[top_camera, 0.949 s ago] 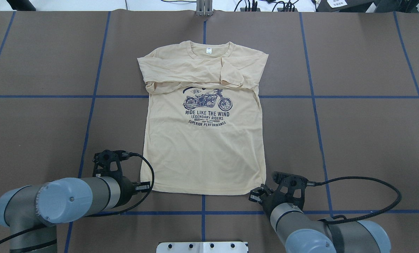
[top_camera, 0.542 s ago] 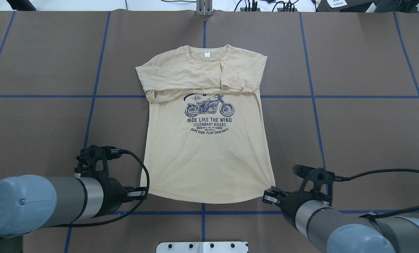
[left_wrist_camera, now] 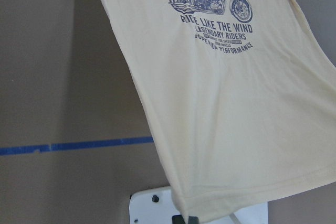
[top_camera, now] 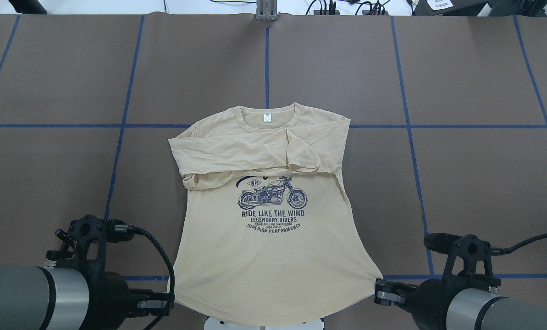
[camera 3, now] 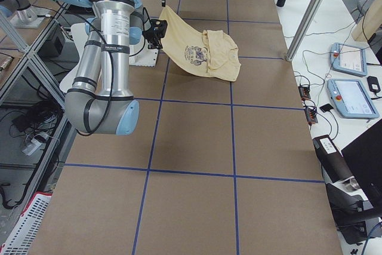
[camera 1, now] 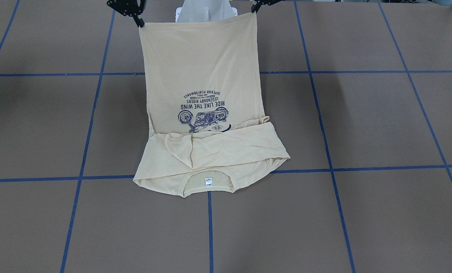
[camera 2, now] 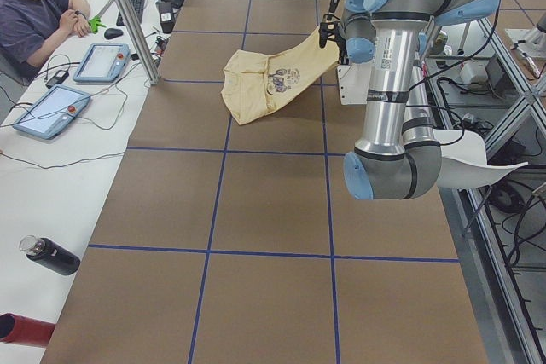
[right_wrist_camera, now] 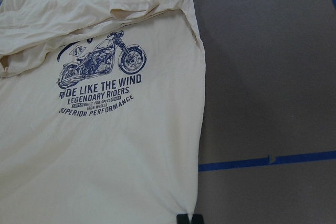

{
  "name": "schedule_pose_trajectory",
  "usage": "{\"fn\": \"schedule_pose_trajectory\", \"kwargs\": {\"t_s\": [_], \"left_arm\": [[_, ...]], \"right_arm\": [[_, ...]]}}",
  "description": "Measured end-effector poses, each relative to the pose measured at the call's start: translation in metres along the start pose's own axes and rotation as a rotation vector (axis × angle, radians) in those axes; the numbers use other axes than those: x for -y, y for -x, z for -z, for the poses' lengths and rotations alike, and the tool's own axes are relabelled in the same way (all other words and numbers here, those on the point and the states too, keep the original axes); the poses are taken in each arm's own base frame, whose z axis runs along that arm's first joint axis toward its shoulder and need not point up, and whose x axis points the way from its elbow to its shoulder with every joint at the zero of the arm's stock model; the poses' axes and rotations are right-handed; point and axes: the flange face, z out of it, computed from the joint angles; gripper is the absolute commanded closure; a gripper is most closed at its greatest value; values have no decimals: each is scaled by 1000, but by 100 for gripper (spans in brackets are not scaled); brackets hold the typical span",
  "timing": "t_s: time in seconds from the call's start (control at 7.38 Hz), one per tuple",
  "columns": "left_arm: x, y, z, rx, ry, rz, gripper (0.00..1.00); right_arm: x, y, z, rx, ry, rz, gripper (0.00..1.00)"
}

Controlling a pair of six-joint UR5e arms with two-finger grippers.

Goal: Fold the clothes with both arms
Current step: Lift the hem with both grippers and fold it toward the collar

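Currently you're mid bottom-fold: left gripper point(top_camera: 165, 305) and right gripper point(top_camera: 379, 293) each pinch a hem corner of the T-shirt point(top_camera: 264, 256). Hem is up off the table point(top_camera: 461, 174); collar end and crossed sleeves lie flat on it. Next, I'd say, you carry the hem over toward the collar, corners level. Print point(top_camera: 272, 208) reads "1976", "RIDE LIKE THE WIND", "LEGENDARY RIDERS", "SUPERIOR PERFORMANCE". Neck label point(top_camera: 267, 118) is too small to read.
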Motion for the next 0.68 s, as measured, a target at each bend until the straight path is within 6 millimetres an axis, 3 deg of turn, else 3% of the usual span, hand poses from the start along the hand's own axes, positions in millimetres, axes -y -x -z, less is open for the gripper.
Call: {"fn": "schedule_pose_trajectory", "kwargs": {"t_s": [0.14, 0.27, 0.41, 0.54, 0.68], "left_arm": [[13, 3, -28, 56, -37, 9, 100], [37, 4, -55, 107, -96, 10, 100], [71, 4, -69, 145, -160, 10, 100], [101, 8, -69, 170, -216, 8, 100], [130, 13, -58, 185, -269, -4, 100]], "right_arm": [[13, 7, -22, -14, -44, 1, 100], [35, 24, -55, -28, -103, 18, 100], [67, 44, -85, -46, -155, 26, 100], [102, 57, -100, -60, -187, 19, 100], [137, 65, -102, -66, -217, 12, 100]]}}
